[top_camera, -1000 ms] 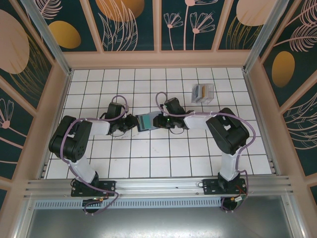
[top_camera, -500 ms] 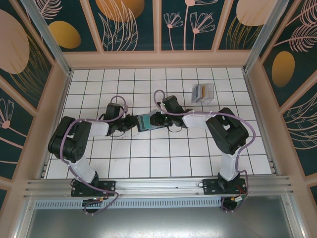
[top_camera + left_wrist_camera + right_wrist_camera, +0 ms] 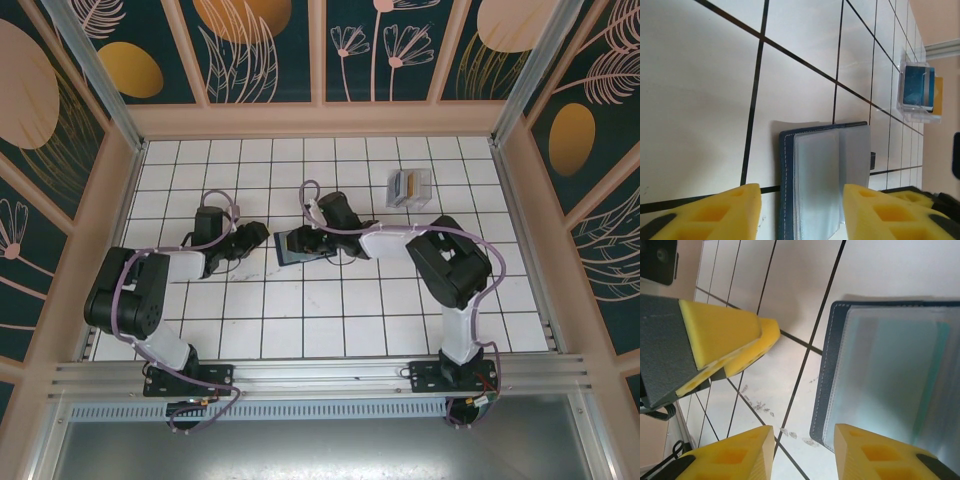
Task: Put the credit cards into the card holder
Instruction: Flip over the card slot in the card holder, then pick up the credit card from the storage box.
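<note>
The card holder, a dark navy wallet with a grey-blue clear lining, lies open and flat on the white tiles at mid-table. In the left wrist view the card holder lies just beyond my left gripper, which is open and holds nothing. My left gripper sits just left of it. My right gripper is above it. It is open too, and the right gripper has one yellow finger over the card holder edge. The credit cards stand in a clear rack, a blue one facing out.
The clear plastic rack stands at the back right of the tiled table. The left gripper's yellow fingers are close to the right gripper's. Scuff marks dot the tile between them. Pink frame walls bound the table.
Both grippers have opened. The left arm has drawn back to the left, away from the card holder, which now lies flat. The right gripper has shifted slightly left and back.
</note>
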Available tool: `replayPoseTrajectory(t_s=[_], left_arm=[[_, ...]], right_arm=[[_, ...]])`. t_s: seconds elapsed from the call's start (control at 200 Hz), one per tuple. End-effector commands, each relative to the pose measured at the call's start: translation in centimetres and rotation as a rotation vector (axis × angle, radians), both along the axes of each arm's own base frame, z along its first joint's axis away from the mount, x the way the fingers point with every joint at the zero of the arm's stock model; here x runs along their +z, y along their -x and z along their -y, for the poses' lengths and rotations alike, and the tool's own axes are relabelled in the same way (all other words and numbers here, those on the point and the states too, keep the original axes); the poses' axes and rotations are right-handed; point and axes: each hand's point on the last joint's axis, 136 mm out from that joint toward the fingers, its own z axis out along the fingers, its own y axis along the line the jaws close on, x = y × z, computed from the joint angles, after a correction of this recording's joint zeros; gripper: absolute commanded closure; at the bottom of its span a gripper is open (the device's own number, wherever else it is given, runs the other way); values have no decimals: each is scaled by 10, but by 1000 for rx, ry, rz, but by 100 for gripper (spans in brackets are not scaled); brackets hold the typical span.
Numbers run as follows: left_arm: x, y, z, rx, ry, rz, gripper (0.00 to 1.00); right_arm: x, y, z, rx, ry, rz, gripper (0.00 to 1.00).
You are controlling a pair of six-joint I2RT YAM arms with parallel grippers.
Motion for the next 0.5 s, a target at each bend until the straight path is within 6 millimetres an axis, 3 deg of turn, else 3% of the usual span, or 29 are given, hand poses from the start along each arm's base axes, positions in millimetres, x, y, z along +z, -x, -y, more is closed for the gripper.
replayPoseTrajectory(t_s=[0.0,0.125,0.165,0.21,0.25,0.35,0.46,0.495], left_arm=[[7,-3,0,-20,-22,30,56],[3,-1,1,-31,-55,30,56],[4,-2,2,-32,-74,35,55],[6,-3,3,-36,-92,44,55],[9,-3,3,-35,-106,52,54],[10,-3,6,-49,-147,68,52],[14,0,15,-98,-140,88,50],[17,1,15,-98,-142,99,49]], right_arm=[[52,-32,28,-85,-23,144,61],[74,-77,93,-287,139,262,59],[77,-83,107,-332,193,286,57],[86,-103,142,-416,252,313,54],[92,-112,160,-451,278,326,50],[102,-132,219,-602,347,329,33],[100,-145,275,-747,408,292,3],[99,-149,290,-783,412,271,1]])
